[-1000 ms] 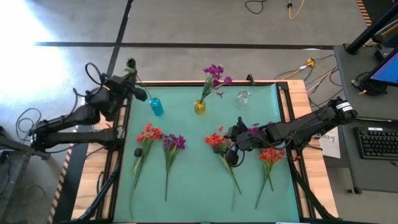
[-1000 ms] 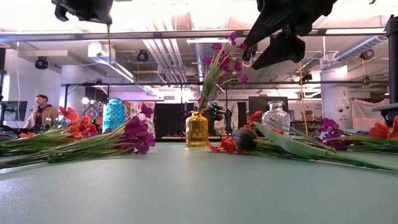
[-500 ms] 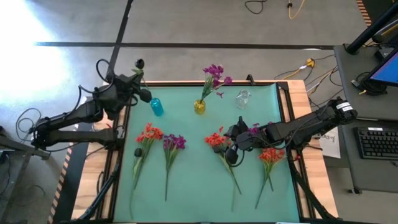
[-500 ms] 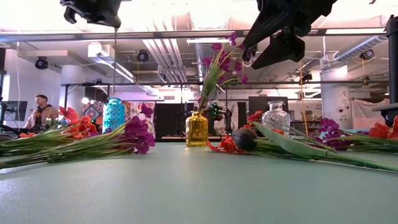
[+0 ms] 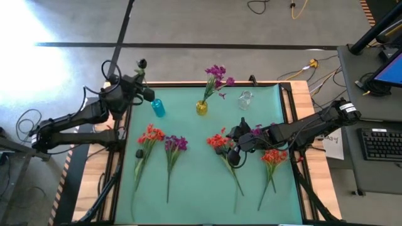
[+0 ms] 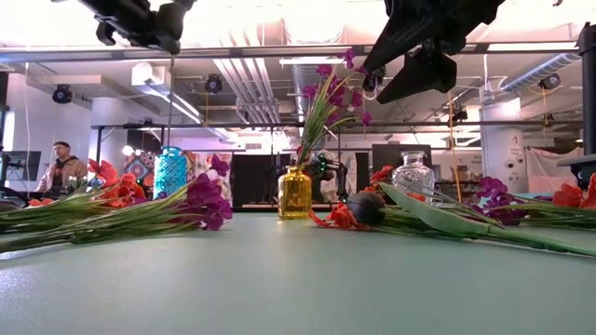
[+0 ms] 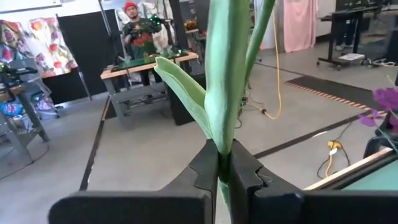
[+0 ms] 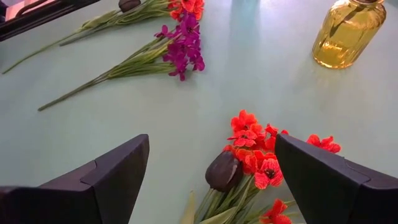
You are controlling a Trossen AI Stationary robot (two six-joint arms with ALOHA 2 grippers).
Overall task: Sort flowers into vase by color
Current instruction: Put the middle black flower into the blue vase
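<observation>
Left claw: left gripper (image 7: pixel 225 175) is pinched tight on a green stem (image 7: pixel 225 93), up at the table's back-left corner, near the blue vase (image 5: pixel 157 107) but not yet over it.
Held flower: a dark bud (image 5: pixel 142 63) tops that stem, poking out beyond the table's back edge in the high view.
Right claw: right gripper (image 8: pixel 211 171) hangs spread wide and empty over mid-table, right above a red cluster (image 8: pixel 255 146) and another dark bud (image 8: pixel 222 171).
Vases: blue at back-left, yellow vase (image 5: pixel 201 107) in the middle with purple blooms (image 5: pixel 217 73) already in, clear vase (image 5: pixel 245 99) to its right, empty as far as I can see.
Still lying flat: red and purple stems at left (image 5: pixel 151 134), a red bunch under the right claw, one more red at right (image 5: pixel 274 156).
Step in hand: looks like the bud flower is headed for a vase, likely blue!
Doing it well: get the stem plumb, tip centred over the narrow mouth, then lower straight; keep the pinch until the stem is well inside.
Edges: the left arm works right at the mat's (image 5: pixel 207 188) corner, so swing inward, not out past the rim.
Open room: bare mat between blue and yellow vases, but the front strip has stems lying in it; the right arm is well apart.
</observation>
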